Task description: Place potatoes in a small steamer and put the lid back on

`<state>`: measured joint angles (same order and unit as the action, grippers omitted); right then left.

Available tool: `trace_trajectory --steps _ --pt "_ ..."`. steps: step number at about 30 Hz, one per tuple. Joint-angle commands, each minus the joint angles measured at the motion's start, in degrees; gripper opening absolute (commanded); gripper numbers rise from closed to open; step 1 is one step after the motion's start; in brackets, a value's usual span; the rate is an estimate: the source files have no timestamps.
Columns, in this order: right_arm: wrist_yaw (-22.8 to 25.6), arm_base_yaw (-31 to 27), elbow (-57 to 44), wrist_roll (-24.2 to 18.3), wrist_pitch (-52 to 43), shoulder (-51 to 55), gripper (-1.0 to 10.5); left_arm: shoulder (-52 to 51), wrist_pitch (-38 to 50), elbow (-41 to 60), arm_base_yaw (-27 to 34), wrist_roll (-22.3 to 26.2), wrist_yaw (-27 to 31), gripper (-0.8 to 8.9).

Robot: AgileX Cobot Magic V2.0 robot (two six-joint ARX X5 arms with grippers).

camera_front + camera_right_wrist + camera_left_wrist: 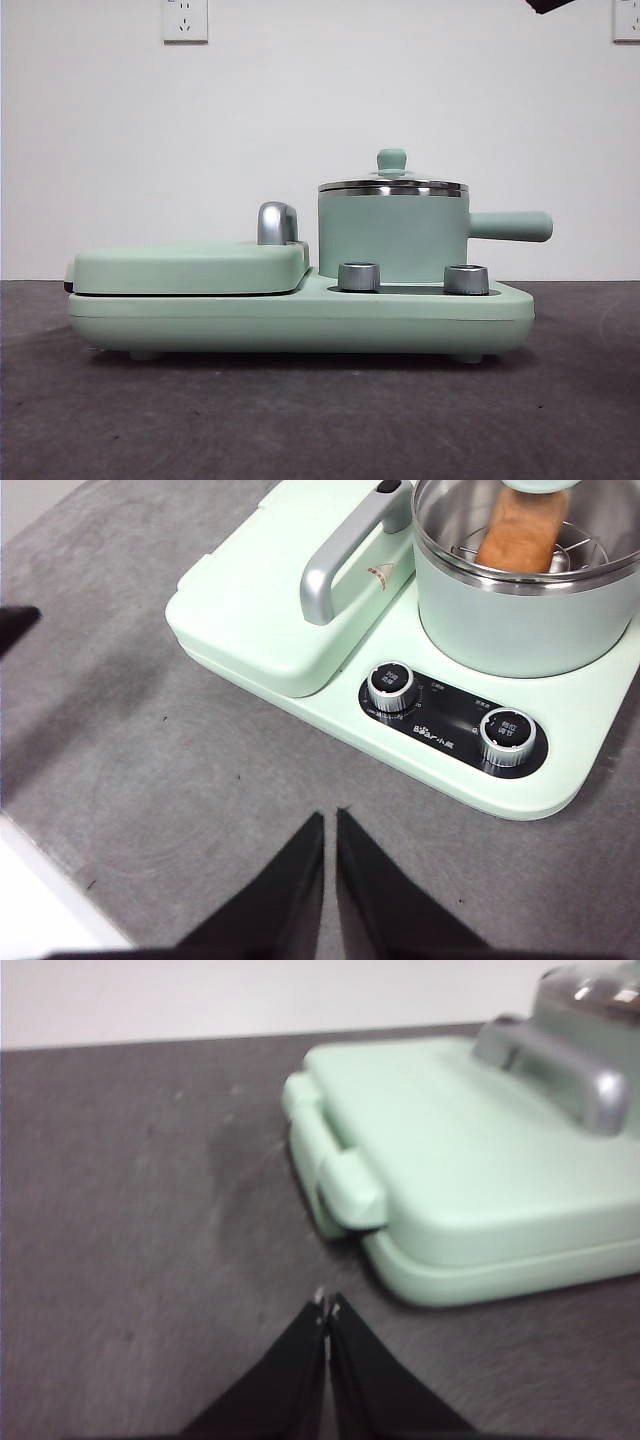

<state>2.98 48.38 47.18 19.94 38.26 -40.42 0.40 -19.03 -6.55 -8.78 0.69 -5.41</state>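
Note:
The mint-green small steamer [392,238] stands on the right of the appliance base, its straight handle [510,226] pointing right. The glass lid [392,186] with its mint knob [391,160] sits on the chrome rim. In the right wrist view the orange-brown potato [520,530] lies inside the steamer [520,620], seen through the lid. My right gripper [330,820] hovers shut over the grey table in front of the dials, holding nothing. The left gripper [328,1310] is shut and empty, low over the table near the griddle's outer end.
The flat mint griddle cover [190,268] with a chrome handle [277,222] fills the left of the base [300,320]. Two chrome dials [359,276] [466,279] stick out in front of the steamer. A black arm tip [550,5] shows at the top right.

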Motion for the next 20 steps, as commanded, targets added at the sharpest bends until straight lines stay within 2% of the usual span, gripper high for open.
trace_trajectory --steps 1,4,8,11,20 --pt "0.04 0.61 0.39 0.02 -0.66 -0.22 0.2 -0.24 1.25 1.99 1.07 -2.86 2.93 0.06" --pt "0.04 0.61 0.39 0.02 -0.74 -0.22 0.2 -0.22 1.44 3.48 2.47 -4.39 4.42 0.06" --pt "0.02 0.61 0.39 0.02 -1.05 -0.22 0.2 -0.24 4.59 4.20 3.69 -1.99 6.60 0.06" --pt "0.04 0.61 0.39 0.02 -1.03 -0.22 0.2 -0.24 8.39 5.86 3.65 -2.01 6.75 0.06" --pt "0.04 0.61 0.39 0.02 -1.03 -0.22 0.2 -0.22 8.33 5.81 3.67 -2.01 6.73 0.06"
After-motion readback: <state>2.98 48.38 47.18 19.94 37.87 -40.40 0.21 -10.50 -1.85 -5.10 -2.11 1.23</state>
